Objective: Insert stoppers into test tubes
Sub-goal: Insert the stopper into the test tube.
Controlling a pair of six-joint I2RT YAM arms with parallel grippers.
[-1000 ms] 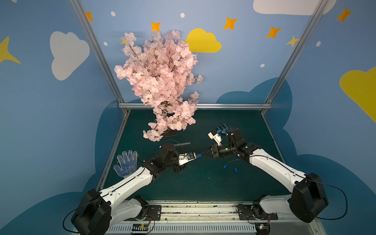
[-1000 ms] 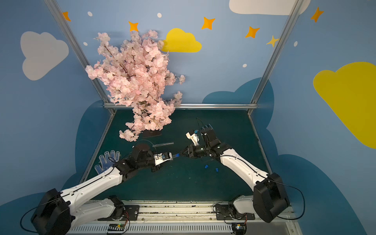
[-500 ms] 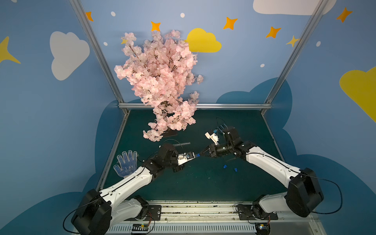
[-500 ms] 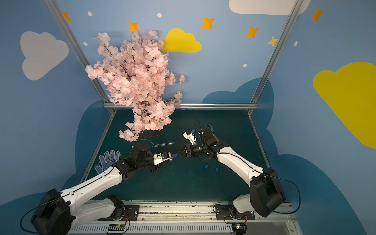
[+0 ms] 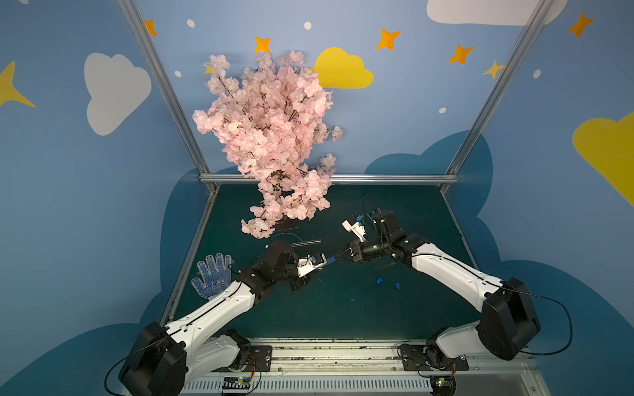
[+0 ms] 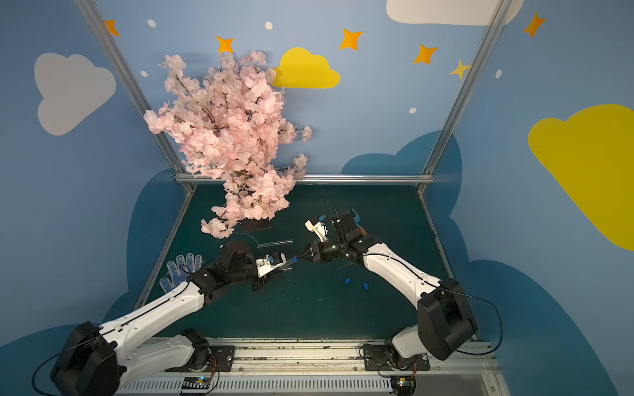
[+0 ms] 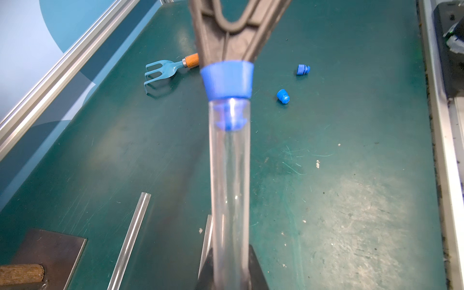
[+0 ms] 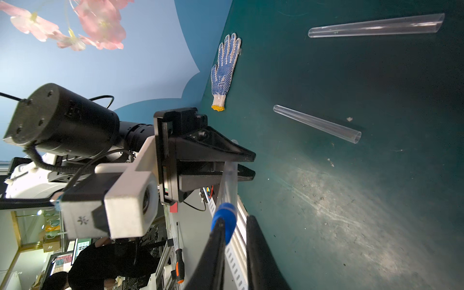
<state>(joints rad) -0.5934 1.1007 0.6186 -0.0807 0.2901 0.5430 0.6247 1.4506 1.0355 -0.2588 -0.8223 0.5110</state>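
- In both top views the left fingers and the right fingers met tip to tip above the green surface. A speck of blue showed between them. Two loose stoppers lay on the surface near the right arm.
- In the left wrist view the left fingers were clamped around a clear test tube. A blue stopper sat in its mouth, plug inside the glass and flared head at the rim. The right fingers were parted, tips against that head; whether they pinched it could not be told. Two spare test tubes lay uncapped below, and a garden fork lay farther off.
- In the right wrist view the stopper stood at the right fingertips, with the test tube running back into the left fingers. A glove lay well apart.
- Judged from this, the first of three insertions was in its seating stage.
- The next move likely called for a short push straight along the tube's axis while the left grip held firm, then a clean let-go.
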